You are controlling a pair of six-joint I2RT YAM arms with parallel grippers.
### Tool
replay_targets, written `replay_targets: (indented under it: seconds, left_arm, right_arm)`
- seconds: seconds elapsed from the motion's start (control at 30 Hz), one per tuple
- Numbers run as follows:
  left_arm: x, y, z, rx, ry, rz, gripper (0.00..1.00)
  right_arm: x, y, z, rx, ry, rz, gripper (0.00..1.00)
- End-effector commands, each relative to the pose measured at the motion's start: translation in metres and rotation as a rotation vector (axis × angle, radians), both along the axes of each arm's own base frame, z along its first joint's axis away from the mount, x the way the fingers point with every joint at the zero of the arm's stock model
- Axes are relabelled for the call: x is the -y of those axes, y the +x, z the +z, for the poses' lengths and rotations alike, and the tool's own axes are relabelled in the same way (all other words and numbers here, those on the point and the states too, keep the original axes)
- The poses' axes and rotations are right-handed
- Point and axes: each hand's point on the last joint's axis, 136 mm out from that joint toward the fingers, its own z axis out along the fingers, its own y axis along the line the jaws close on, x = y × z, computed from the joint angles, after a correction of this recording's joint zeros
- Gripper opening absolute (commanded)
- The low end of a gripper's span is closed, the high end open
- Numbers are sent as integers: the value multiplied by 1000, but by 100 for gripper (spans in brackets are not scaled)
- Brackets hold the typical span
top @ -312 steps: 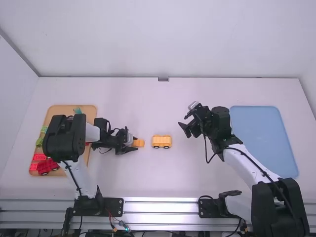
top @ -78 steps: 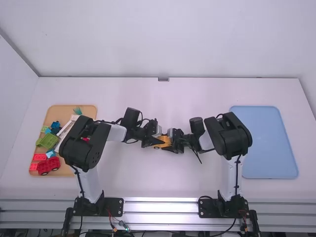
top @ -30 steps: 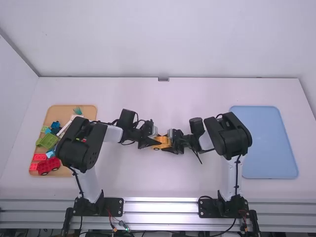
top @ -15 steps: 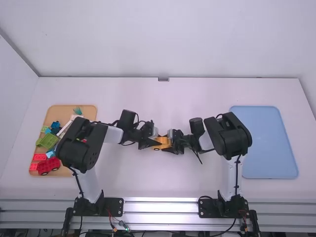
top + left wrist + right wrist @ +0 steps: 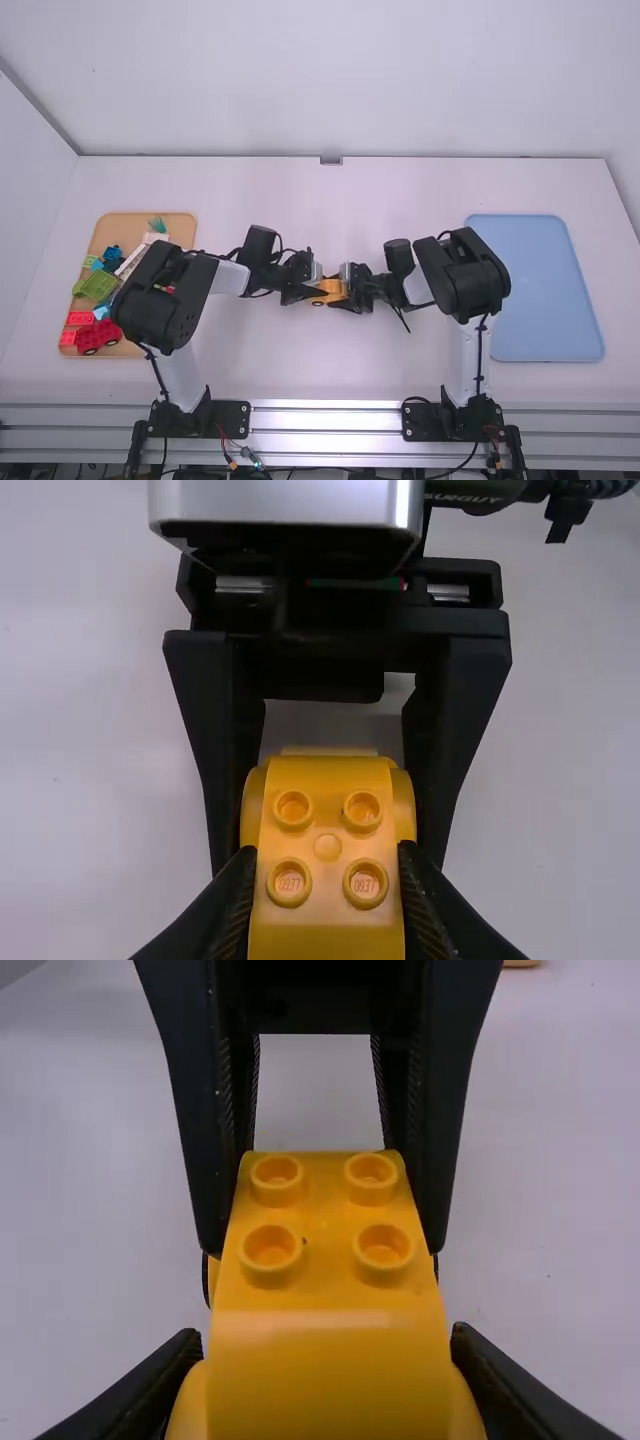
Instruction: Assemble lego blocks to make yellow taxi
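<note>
left tool (image 5: 318,295) and right tool (image 5: 342,295) face each other close up, both clamped.

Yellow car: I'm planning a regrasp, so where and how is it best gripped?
Probably pinch the yellow car across its long sides, below the studs, coming in from an end. Its body is narrow between those sides, while the raised studs on top would likely give poorer contact.

2 arms (image 5: 185,300), 2 trays (image 5: 535,290), 1 yellow toy car (image 5: 328,800), 1 red toy car (image 5: 92,338).
</note>
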Motion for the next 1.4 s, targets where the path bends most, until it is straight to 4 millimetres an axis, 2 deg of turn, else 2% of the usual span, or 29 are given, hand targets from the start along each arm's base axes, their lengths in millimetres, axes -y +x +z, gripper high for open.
replay_targets:
  seconds: [0.0,0.17,0.4,0.43,0.47,0.5,0.57,0.63,0.73,0.93,1.37]
  left_arm:
    - [-8,-37,-47,-145,125,22,2]
    - [-12,-28,-56,-158,189,103,1]
    - [-9,-18,-50,-165,194,104,2]
    - [-8,-15,-48,-164,184,105,5]
    - [-7,-15,-44,-164,165,97,16]
    - [-6,-15,-43,-163,156,91,22]
    - [-4,-14,-40,-161,149,84,19]
    - [-3,-13,-40,-156,151,82,20]
    - [-1,-11,-38,-151,144,81,27]
    - [-1,-9,-30,-129,136,83,33]
    - [-5,-3,-7,-67,111,103,39]
  right_arm:
    - [1,8,-6,-13,-26,-38,45]
    - [1,8,-6,-13,-26,-38,46]
    - [1,7,-6,-16,-27,-38,46]
    - [1,7,-6,-16,-28,-38,46]
    - [1,7,-6,-17,-28,-38,46]
    - [1,7,-6,-19,-28,-39,45]
    - [1,7,-6,-19,-28,-39,45]
    - [1,7,-6,-20,-28,-39,45]
    - [1,7,-6,-20,-28,-39,46]
    - [1,7,-6,-20,-28,-40,46]
    - [1,7,-6,-20,-28,-40,46]
